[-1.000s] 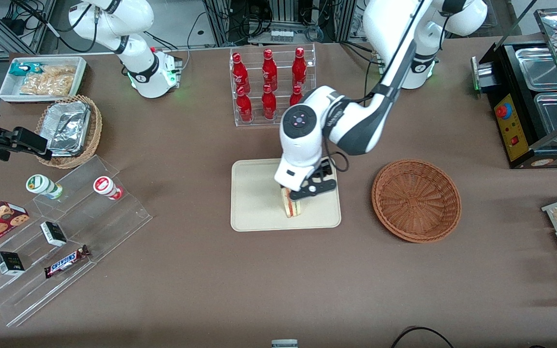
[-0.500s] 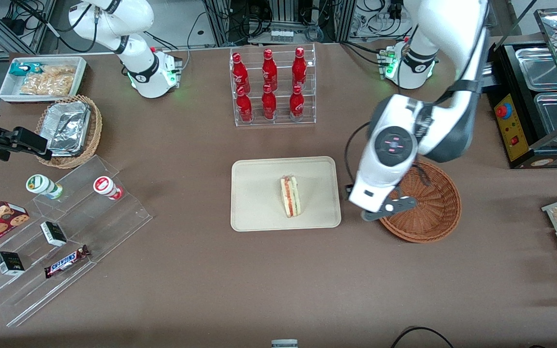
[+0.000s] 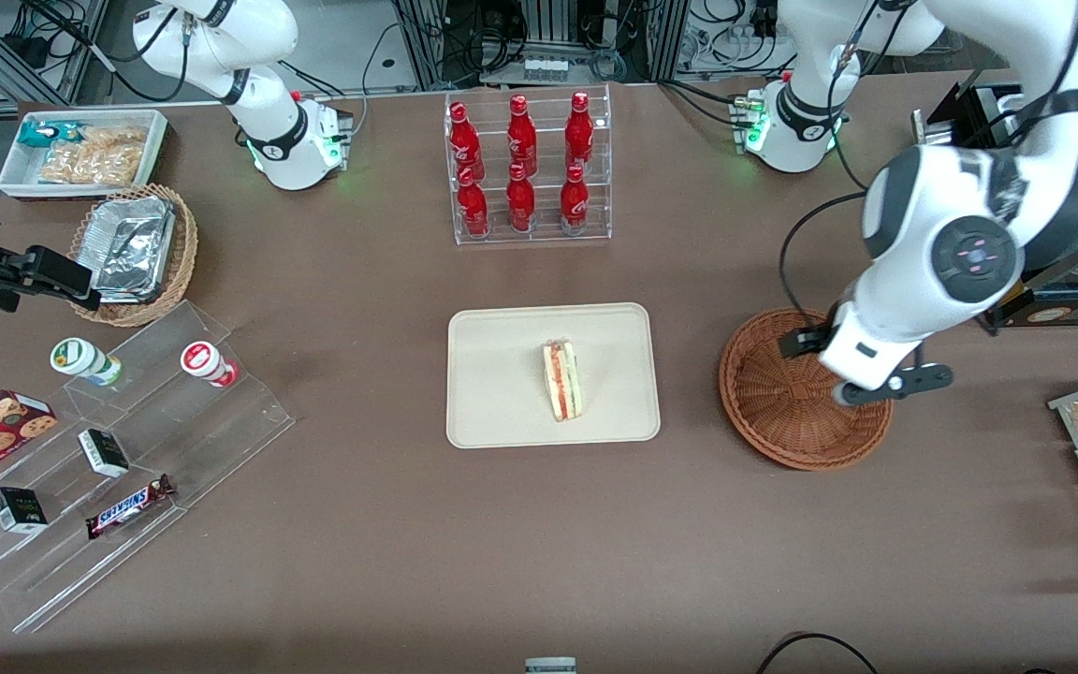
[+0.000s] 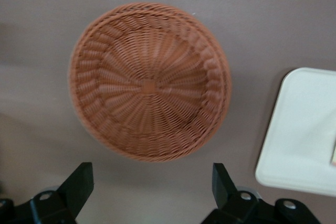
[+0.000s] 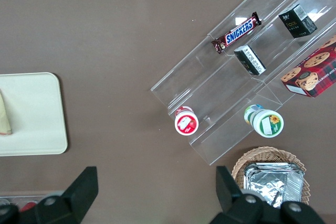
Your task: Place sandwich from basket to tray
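The sandwich point(image 3: 562, 380) lies on the cream tray point(image 3: 502, 374) at the middle of the brown table point(image 3: 539, 543), resting on its side with the red, yellow and green filling edge facing up, nearer the tray's end that faces the basket point(image 3: 782, 412). A sliver of the sandwich point(image 5: 4, 115) also shows at the edge of the right wrist view, on the tray point(image 5: 37, 114). The round reddish-brown basket sits just beside the tray toward the working arm's end of the table, apart from it, with nothing inside. The left arm's end effector point(image 3: 876, 379) hangs above the basket's rim on the side away from the tray. In the left wrist view its two black fingers point(image 4: 79, 184) stand wide apart and hold nothing, with the basket point(image 4: 149, 82) and a corner of the tray point(image 4: 299, 129) below. A clear rack of red bottles point(image 3: 525, 168) stands farther from the front camera than the tray.
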{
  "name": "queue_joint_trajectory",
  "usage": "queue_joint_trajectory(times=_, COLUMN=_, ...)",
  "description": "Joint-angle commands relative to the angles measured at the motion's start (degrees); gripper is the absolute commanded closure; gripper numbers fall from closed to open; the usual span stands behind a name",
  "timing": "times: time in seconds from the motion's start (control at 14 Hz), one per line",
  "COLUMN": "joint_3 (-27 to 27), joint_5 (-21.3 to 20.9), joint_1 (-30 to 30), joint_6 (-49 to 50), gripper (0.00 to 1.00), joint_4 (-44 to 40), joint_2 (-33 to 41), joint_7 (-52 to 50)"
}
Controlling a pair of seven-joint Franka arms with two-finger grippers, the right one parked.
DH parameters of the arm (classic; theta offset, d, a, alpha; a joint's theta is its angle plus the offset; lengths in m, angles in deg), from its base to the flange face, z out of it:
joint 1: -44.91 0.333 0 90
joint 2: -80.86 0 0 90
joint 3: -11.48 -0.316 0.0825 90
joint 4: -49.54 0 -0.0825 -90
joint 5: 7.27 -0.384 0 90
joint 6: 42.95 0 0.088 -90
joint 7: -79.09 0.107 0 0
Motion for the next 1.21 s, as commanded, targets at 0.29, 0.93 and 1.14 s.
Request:
queue_joint_trajectory(times=0.29, joint_3=16.23, joint_5=-0.13, joint_1=23.51, joint_6=10.06, gripper=0.00, joint_4=1.91, joint_2=11.62, joint_7=11.02)
queue_joint_trajectory(times=0.93, joint_3=15.81, joint_5=-0.57, joint_1=24.41, joint_6=12.00, gripper=0.00, joint_4=-10.82, joint_2=8.22, joint_7=15.95)
queue_joint_trajectory(times=1.14, joint_3=10.48, joint_5=-0.22, joint_1=20.05, joint_6=11.65, gripper=0.00, joint_4=-9.96, joint_2=8.47, joint_7=16.30)
